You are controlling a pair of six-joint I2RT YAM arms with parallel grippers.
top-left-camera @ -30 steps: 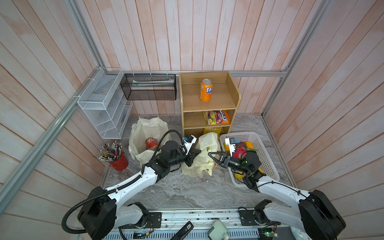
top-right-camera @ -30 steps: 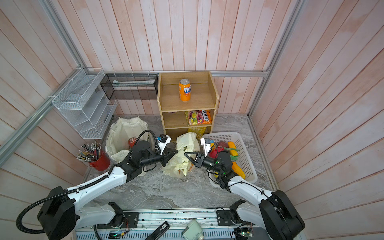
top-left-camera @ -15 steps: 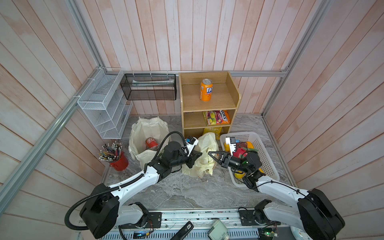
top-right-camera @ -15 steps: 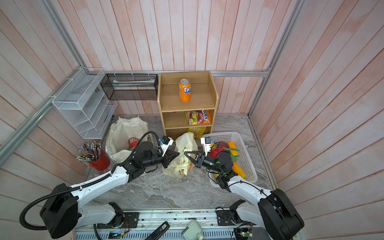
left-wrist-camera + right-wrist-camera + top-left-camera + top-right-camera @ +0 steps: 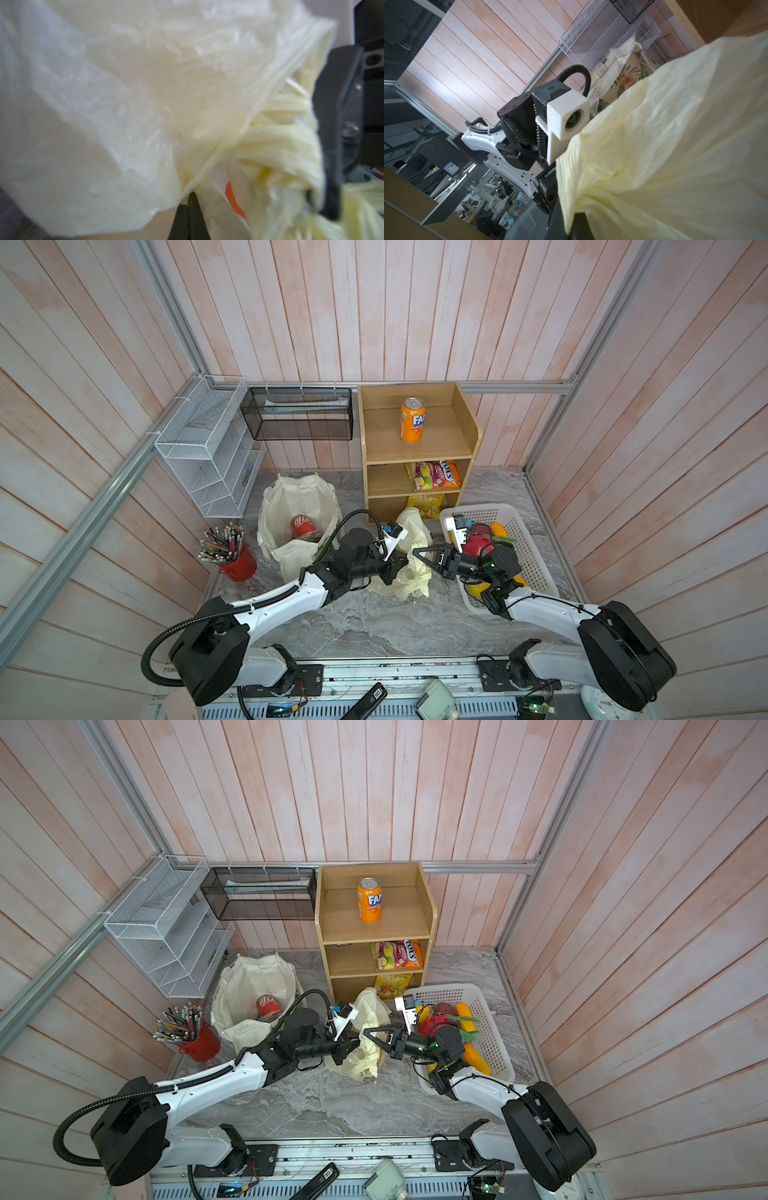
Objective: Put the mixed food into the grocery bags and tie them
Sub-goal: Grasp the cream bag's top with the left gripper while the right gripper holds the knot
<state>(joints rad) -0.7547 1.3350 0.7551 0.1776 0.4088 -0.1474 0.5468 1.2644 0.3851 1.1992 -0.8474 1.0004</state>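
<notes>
Plastic carrier bag, pale yellow with an orange print, lies crumpled on the marble tabletop between the two arms, in front of the wooden shelf unit.

Left gripper: jaws closed together, pinching a fold of the bag film at their tips, as the left wrist view shows.

Right gripper: jaws closed, tips meeting on a twisted yellow strand of the same bag. In the right wrist view the film spills out from the jaws.

Cloth tote stands open to the left of the carrier bag in both top views, with the red cola can inside it.

Toy fruits lie in the white perforated basket under the right arm.

Fanta can stands upright on the top shelf. Candy packet lies on the middle shelf.
</notes>
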